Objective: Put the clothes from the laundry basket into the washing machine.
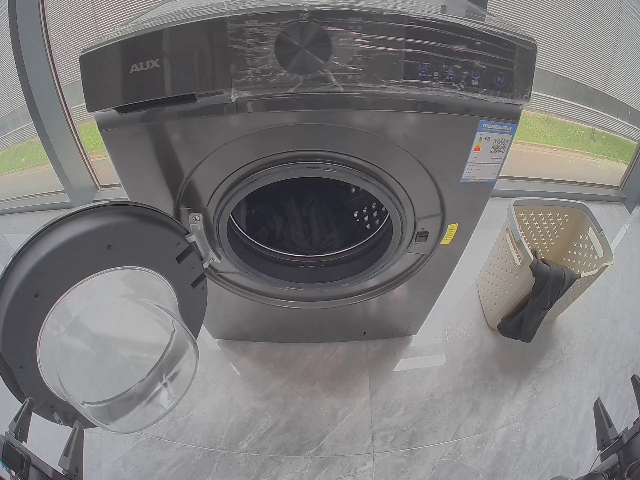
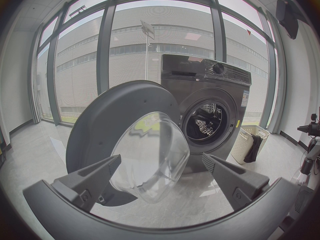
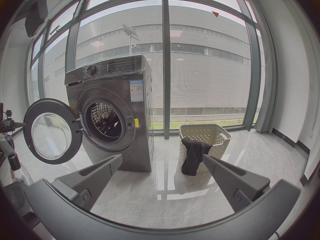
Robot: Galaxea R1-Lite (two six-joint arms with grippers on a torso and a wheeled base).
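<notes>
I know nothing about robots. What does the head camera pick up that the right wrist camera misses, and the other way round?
Head camera adds: a straight look into the drum, plus lit blue icons on the control panel. Right wrist camera adds: the machine's side panel, the white wall, and the right arm's jaws up close, spread wide and empty. Both: the washing machine, its open door, the laundry basket and the dark garment draped over its rim.

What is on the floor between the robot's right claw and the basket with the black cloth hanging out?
Nothing. In the right wrist view, bare grey floor runs from the right gripper to the laundry basket with its black garment.
</notes>
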